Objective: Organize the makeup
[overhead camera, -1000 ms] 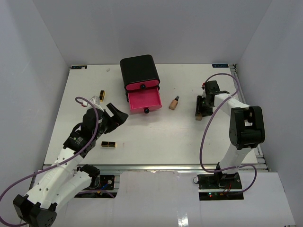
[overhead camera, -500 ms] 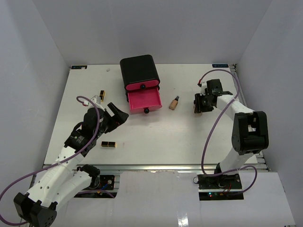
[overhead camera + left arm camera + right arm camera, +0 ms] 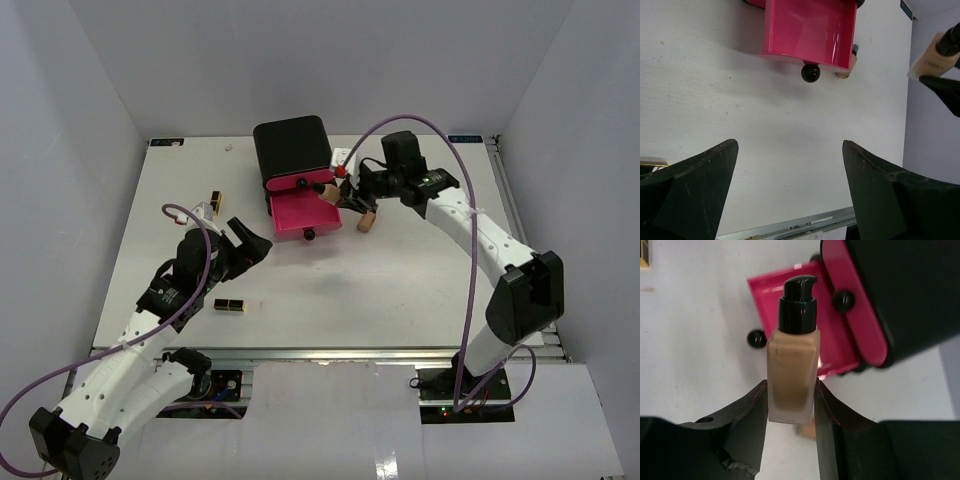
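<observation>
My right gripper [image 3: 348, 195] is shut on a tan bottle [image 3: 792, 372] with a black pump cap, and holds it above the open pink drawer [image 3: 298, 216] of the black box [image 3: 292, 150]. The held bottle also shows at the right edge of the left wrist view [image 3: 932, 50]. A second tan bottle [image 3: 368, 218] lies on the table just right of the drawer. Two black-and-gold lipstick cases lie at the left, one far [image 3: 216, 200] and one near [image 3: 229, 305]. My left gripper [image 3: 246, 244] is open and empty, left of the drawer. The orange tube and the egg shape are out of view.
The drawer [image 3: 810, 30] looks empty inside, with a black knob [image 3: 810, 73] on its front. The closed upper drawer [image 3: 852, 315] sits above it. The table's metal front edge [image 3: 805, 225] is close to my left gripper.
</observation>
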{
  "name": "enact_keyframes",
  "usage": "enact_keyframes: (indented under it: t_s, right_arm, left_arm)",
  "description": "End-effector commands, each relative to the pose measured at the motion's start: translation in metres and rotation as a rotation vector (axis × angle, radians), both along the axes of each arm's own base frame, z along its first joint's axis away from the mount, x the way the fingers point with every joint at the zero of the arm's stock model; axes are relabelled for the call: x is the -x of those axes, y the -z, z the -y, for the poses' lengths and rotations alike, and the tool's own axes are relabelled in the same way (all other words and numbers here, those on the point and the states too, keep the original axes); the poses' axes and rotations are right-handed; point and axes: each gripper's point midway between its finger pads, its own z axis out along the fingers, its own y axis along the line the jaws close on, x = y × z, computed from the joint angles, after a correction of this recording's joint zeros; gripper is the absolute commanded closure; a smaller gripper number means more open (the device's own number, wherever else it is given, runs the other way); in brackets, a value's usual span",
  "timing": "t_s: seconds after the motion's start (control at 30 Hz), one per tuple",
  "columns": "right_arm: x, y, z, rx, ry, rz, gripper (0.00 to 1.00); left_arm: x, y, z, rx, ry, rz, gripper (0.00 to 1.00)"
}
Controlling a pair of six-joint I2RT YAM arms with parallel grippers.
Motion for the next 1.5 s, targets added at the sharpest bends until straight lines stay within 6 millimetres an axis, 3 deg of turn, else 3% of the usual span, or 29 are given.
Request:
enact_keyframes:
  t_s: [0.0,0.07,0.13,0.17,0.37,0.67,0.9,1.03,1.17,1.37,1.47]
  right_arm:
    - [-0.010,-0.019,-0.055,0.053,-0.175,0.186,0.92]
    - [-0.018,-0.021,-0.078,0.068,-0.189,0.211,0.92]
    - [-0.027,-0.001,-0.093,0.100,-0.201,0.193,0.92]
    - [-0.028,-0.003,-0.098,0.101,-0.207,0.199,0.92]
    - [-0.027,0.038,-0.122,0.180,-0.250,0.198,0.91]
    - [-0.041,0.073,-0.120,0.271,-0.229,0.202,0.83]
    - [-0.043,0.086,-0.117,0.308,-0.221,0.204,0.58]
    - [-0.042,0.081,-0.115,0.305,-0.216,0.209,0.49]
    - [-0.038,0.063,-0.115,0.269,-0.203,0.209,0.38]
    - [-0.035,0.006,-0.111,0.150,-0.123,0.216,0.38]
    - [-0.034,-0.026,-0.098,0.045,-0.019,0.141,0.31]
  left_arm:
    - [0.001,-0.005,-0.004,0.003,-0.009,0.030,0.03]
    - [0.003,-0.007,-0.005,0.009,-0.011,0.037,0.03]
    - [0.005,-0.008,-0.006,0.012,-0.013,0.037,0.03]
    - [0.006,-0.009,-0.007,0.013,-0.014,0.040,0.03]
    - [0.013,-0.009,-0.014,0.021,-0.037,0.040,0.03]
    - [0.018,-0.008,-0.018,0.022,-0.051,0.039,0.03]
    - [0.015,-0.010,-0.017,0.015,-0.048,0.036,0.03]
    - [0.014,-0.010,-0.017,0.016,-0.049,0.038,0.03]
    - [0.012,-0.010,-0.015,0.015,-0.045,0.035,0.03]
    - [0.008,-0.009,-0.010,0.008,-0.028,0.027,0.03]
    - [0.007,-0.007,-0.009,0.005,-0.023,0.025,0.03]
